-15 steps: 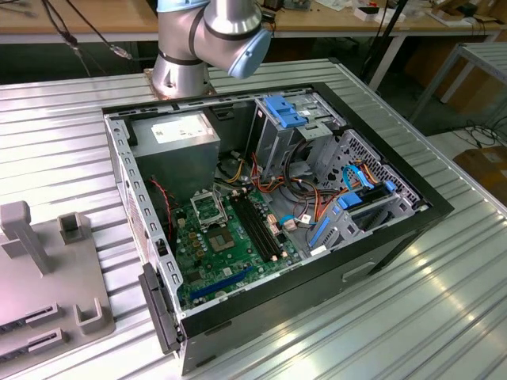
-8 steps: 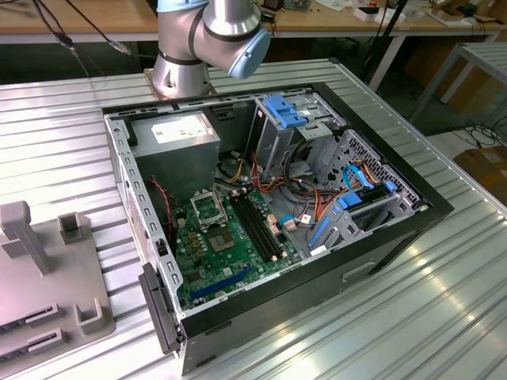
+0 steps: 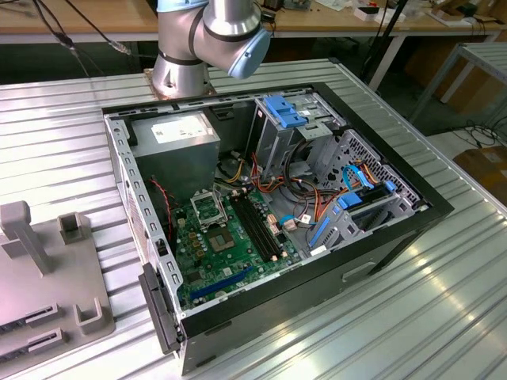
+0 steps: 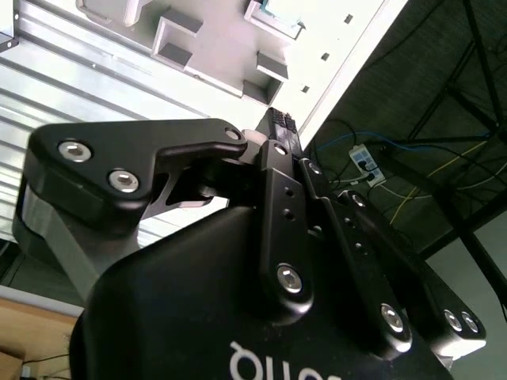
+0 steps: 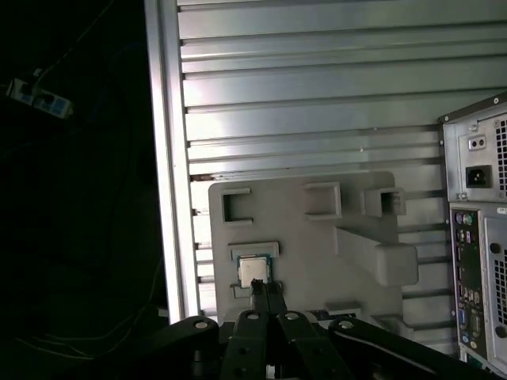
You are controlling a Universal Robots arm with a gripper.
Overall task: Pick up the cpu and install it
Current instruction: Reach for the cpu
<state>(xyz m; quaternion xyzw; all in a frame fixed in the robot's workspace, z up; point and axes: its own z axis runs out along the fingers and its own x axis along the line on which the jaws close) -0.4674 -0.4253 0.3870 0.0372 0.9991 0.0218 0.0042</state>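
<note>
The cpu (image 5: 253,271) is a small silver square lying flat in a framed recess of a grey holder plate (image 5: 317,237), close to the table's edge. In the first wrist view my gripper (image 5: 266,291) hangs well above the plate, its tips lined up just beside the cpu, apart from it. The two black fingers are pressed together with nothing between them, as the second wrist view also shows of the gripper (image 4: 281,131). In the exterior view the open computer case (image 3: 396,229) lies on its side, with the motherboard's silver socket frame (image 3: 207,208) facing up.
The holder plate (image 3: 47,277) sits at the exterior view's left, with upright blocks and a tall post (image 3: 24,233). Inside the case are a grey power supply (image 3: 178,146), drive cages and loose cables. The case's rear panel (image 5: 475,237) stands beside the plate. The arm's base (image 3: 186,67) is behind the case.
</note>
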